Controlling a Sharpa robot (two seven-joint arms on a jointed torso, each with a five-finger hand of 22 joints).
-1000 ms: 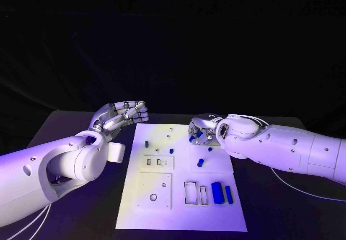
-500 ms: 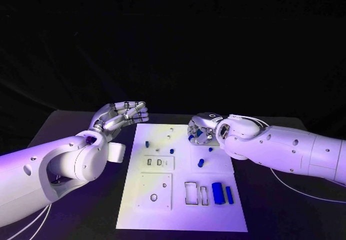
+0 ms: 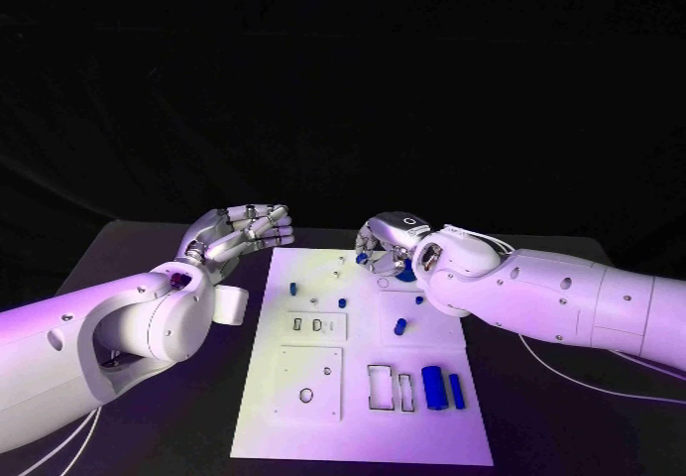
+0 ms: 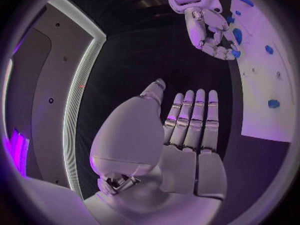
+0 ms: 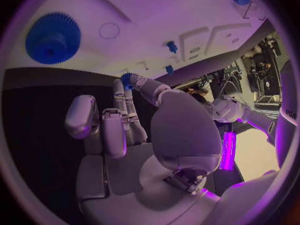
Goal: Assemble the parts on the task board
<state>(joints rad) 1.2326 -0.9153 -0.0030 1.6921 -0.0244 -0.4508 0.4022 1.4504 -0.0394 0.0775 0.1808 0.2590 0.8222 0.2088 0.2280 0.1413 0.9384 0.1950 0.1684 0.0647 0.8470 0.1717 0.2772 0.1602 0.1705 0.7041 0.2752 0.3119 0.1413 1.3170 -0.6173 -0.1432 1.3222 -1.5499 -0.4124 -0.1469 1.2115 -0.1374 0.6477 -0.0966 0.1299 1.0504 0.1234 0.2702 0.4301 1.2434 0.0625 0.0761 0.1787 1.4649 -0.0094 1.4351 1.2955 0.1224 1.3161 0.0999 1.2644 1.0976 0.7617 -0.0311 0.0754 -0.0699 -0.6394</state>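
Observation:
The white task board [image 3: 358, 416] lies in the middle of the black table. My right hand [image 3: 386, 246] hovers over the middle of its far edge and pinches a small blue part [image 5: 127, 78] between thumb and fingertip. A blue gear [image 5: 53, 37] sits on the board close to that hand and is partly hidden by it in the head view. Small blue pegs [image 3: 342, 298] [image 3: 400, 323] stand mid-board. Two long blue bars [image 3: 433, 387] lie at the near right beside rectangular slots [image 3: 379, 385]. My left hand [image 3: 243, 230] floats off the board's far left corner, fingers extended, holding nothing.
My right forearm [image 3: 572, 297] crosses the table right of the board, with a cable trailing behind it. My left forearm [image 3: 129, 327] lies along the board's left side. The near left quarter of the board carries a plate with a round hole [image 3: 306, 395].
My right hand has lifted and moved toward the board's far edge, slightly to the left, with the small blue part in its fingertips. My left hand has stayed in place.

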